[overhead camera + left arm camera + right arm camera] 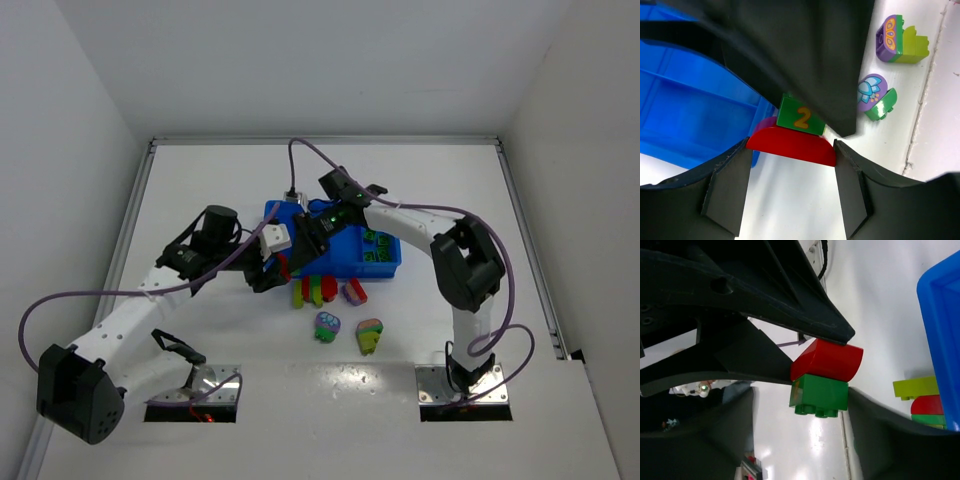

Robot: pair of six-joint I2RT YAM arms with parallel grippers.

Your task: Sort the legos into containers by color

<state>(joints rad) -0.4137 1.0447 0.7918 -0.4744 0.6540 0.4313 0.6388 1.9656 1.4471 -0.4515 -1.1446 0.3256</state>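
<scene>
1. Two bricks are stuck together, so my left gripper (790, 165) clamps the red brick (790, 145) while my right gripper (801, 396) sits open around the green brick (820, 395), ready to pull them apart, I guess.
2. The pair hangs just beside the blue tray (690, 100). From above, my arms hide most compartments.

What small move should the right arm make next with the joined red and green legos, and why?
Probably close the right claw on the green brick and pull it off. The left claw grips the red brick from both sides, the green brick is stuck to it, and the right claw stands open around the green brick.
</scene>
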